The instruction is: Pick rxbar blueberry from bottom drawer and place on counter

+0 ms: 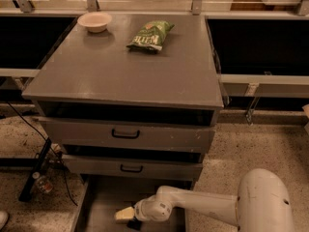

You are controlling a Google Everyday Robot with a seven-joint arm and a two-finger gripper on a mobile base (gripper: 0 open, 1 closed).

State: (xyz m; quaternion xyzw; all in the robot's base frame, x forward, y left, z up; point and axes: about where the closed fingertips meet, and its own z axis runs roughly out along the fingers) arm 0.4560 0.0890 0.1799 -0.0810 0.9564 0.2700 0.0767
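Note:
The bottom drawer is pulled out at the foot of the cabinet, its grey floor showing. My white arm reaches into it from the lower right. My gripper hangs low over the drawer floor near the bottom edge of the view, its pale fingertip pointing left. A small dark shape lies just under the gripper; I cannot tell whether it is the rxbar blueberry. The counter is the broad grey top of the cabinet above.
A green chip bag and a small white bowl lie at the back of the counter. Two upper drawers with black handles stand slightly open above the gripper. Cables and a bottle lie on the floor at the left.

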